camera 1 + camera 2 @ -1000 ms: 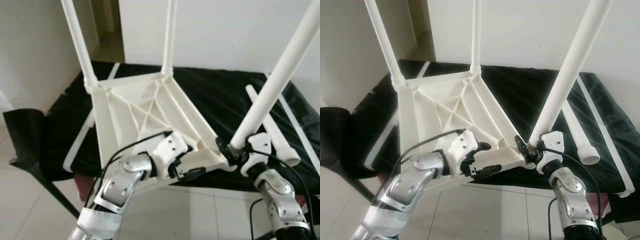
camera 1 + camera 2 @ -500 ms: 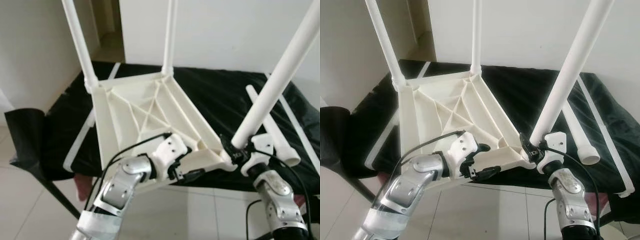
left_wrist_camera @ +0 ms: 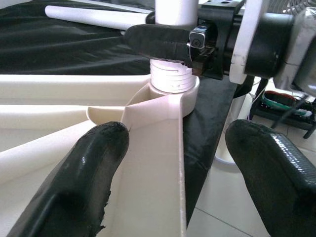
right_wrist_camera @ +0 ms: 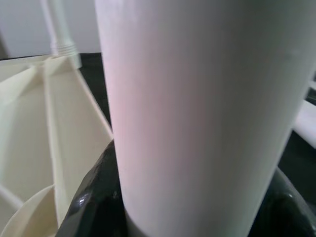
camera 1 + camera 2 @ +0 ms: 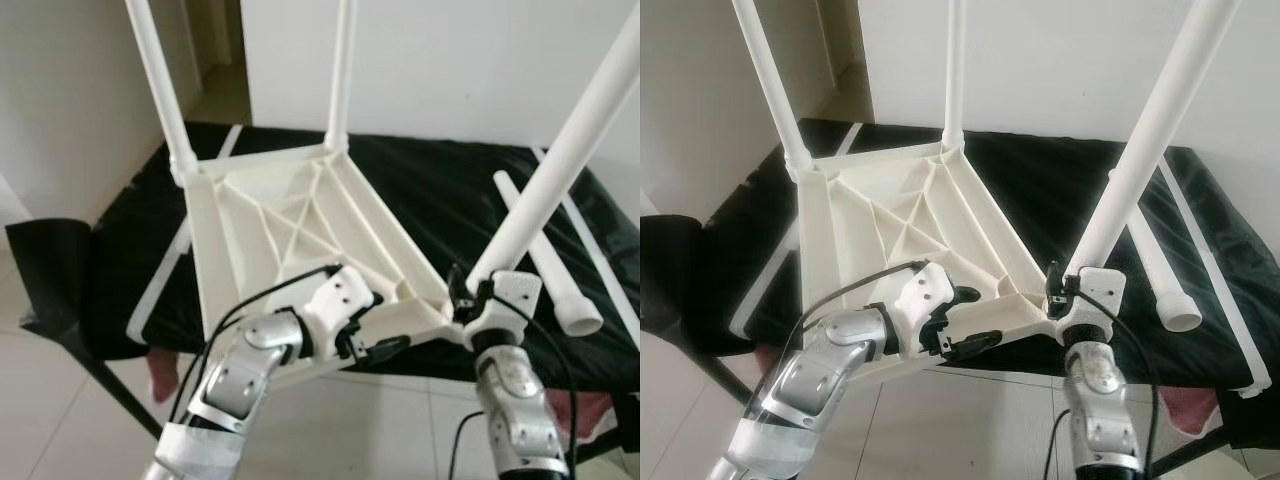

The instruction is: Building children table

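A: The largest thing is the black-covered surface (image 5: 440, 190). On it lies the white tabletop (image 5: 300, 240), upside down, ribs showing, its near edge hanging past the cover's near rim. Two legs stand in the far corners: the far-left leg (image 5: 160, 90) and the far-middle leg (image 5: 340, 70).

B: And the third leg (image 5: 560, 170)?

A: It rises from the near-right corner socket (image 3: 173, 89), leaning up and to the right. The right gripper (image 5: 470, 295) is clenched round its base, just above the threaded collar. A spare leg (image 5: 545, 260) lies loose on the cover, further right.

B: The left gripper (image 5: 375, 345)?

A: It straddles the near rim of the tabletop. Its fingers (image 3: 74, 173) are spread, one resting on the rim, the other off it, so it steadies more than it grips.

B: How would the parts handle?

A: Hollow moulded plastic by the look, so probably light, stiff and smooth. The leg is long; a hold low by the collar gives the best turning control. The tabletop is best braced at its ribbed rim.

B: Any change over the last second?

A: The right forearm has swung from a rightward slant to nearly upright under the socket, and the wrist has turned about the leg. The leg now leans slightly further right. The left arm and tabletop stay put.
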### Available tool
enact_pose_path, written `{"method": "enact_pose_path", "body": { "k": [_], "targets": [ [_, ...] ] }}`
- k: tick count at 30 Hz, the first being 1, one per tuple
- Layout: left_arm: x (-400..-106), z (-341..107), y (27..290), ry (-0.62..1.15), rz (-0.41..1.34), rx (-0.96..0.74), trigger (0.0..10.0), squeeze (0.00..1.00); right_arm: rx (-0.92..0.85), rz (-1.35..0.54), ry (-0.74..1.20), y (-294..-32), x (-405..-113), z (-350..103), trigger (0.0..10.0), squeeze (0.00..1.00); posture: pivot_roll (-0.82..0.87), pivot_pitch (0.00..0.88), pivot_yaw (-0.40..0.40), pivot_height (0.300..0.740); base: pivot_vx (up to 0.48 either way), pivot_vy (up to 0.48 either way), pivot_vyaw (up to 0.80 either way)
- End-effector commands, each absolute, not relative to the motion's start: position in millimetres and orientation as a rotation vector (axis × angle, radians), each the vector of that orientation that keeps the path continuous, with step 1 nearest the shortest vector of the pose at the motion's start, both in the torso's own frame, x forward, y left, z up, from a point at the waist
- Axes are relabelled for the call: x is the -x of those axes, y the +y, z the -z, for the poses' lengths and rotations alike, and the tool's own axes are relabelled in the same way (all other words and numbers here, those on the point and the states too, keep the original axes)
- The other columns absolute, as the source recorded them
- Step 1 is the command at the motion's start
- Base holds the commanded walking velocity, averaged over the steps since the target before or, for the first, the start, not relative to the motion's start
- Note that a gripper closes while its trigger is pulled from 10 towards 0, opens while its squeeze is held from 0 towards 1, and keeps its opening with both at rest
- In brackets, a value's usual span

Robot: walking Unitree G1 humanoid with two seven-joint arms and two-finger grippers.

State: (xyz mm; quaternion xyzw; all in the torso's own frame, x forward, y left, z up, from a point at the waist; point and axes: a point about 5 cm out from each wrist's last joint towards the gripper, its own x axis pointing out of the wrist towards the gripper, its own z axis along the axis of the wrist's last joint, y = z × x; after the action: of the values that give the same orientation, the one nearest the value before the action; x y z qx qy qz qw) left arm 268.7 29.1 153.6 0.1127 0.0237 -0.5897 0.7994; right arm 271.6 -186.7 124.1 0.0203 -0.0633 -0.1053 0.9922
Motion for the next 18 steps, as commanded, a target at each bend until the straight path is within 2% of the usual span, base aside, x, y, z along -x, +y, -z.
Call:
{"method": "enact_pose_path", "body": {
  "k": [1, 3, 5, 15, 16, 18],
  "targets": [
    [-273.6, -155.5, 32.3, 0.031, 1.121, -0.244, 10.0, 0.00, -0.069, 0.280, -0.071, -188.7, -266.3, -112.6, 10.0, 0.00, 0.00, 0.021, -0.011, 0.740, 0.000, 0.000, 0.00],
    [-273.7, -155.4, 32.5, 0.031, 1.115, -0.244, 10.0, 0.00, -0.136, 0.394, -0.051, -186.3, -265.8, -110.7, 10.0, 0.00, 0.00, 0.021, -0.022, 0.740, 0.000, 0.000, 0.00],
    [-273.7, -155.5, 32.6, 0.030, 1.112, -0.245, 10.0, 0.00, -0.171, 0.429, -0.038, -184.5, -265.9, -109.8, 10.0, 0.00, 0.00, 0.021, -0.022, 0.740, 0.000, 0.000, 0.00],
    [-271.6, -153.8, 32.9, 0.037, 1.119, -0.243, 10.0, 0.00, -0.142, 0.376, -0.084, -180.4, -263.8, -120.2, 10.0, 0.00, -0.01, 0.020, -0.020, 0.740, 0.000, 0.000, 0.00],
    [-272.4, -154.7, 32.9, 0.036, 1.119, -0.242, 10.0, 0.00, -0.134, 0.354, -0.090, -179.2, -262.6, -121.2, 10.0, 0.86, -0.01, 0.018, -0.016, 0.740, 0.000, 0.000, 0.00],
    [-273.2, -155.7, 33.0, 0.035, 1.119, -0.239, 10.0, 0.00, -0.124, 0.330, -0.097, -178.0, -261.2, -122.4, 10.0, 0.86, -0.01, 0.018, -0.016, 0.740, 0.000, 0.000, 0.00]
  ]
}}
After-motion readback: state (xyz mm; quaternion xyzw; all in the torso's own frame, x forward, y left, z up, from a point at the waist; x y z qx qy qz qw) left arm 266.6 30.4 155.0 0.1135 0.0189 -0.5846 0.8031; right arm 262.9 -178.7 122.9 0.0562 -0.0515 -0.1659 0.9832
